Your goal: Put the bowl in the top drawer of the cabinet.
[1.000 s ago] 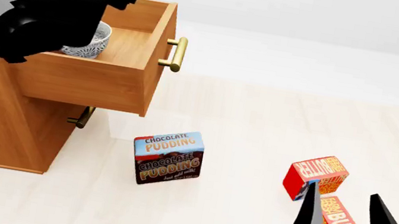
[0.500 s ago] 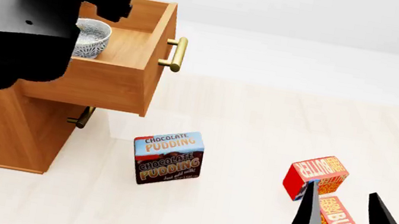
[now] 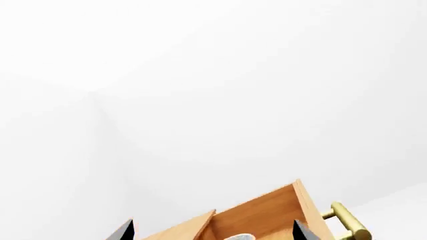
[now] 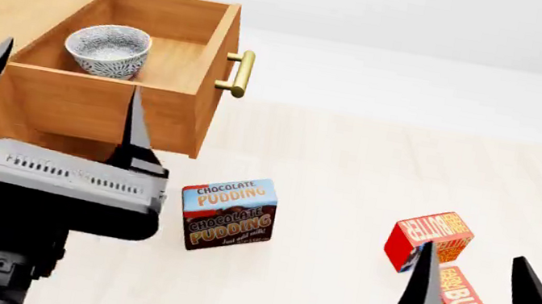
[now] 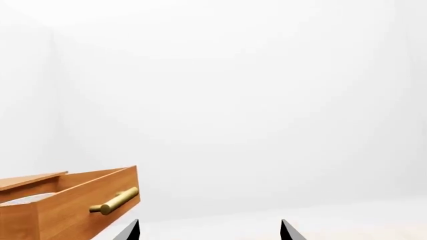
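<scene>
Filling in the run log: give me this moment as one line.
bowl: upright inside top drawer | drawer: pulled open | left gripper: open, empty, clear of the drawer | right gripper: open, empty, low near butter boxes

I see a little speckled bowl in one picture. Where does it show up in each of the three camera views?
Head view: the bowl sits upright inside the open top drawer, upper left.
Left wrist view: only a sliver of its rim shows at the bottom edge, inside the drawer.
Right wrist view: a pale sliver of the bowl shows inside the drawer, at the lower left edge.
Shared landmark: the drawer's brass handle, seen in all three views.
</scene>
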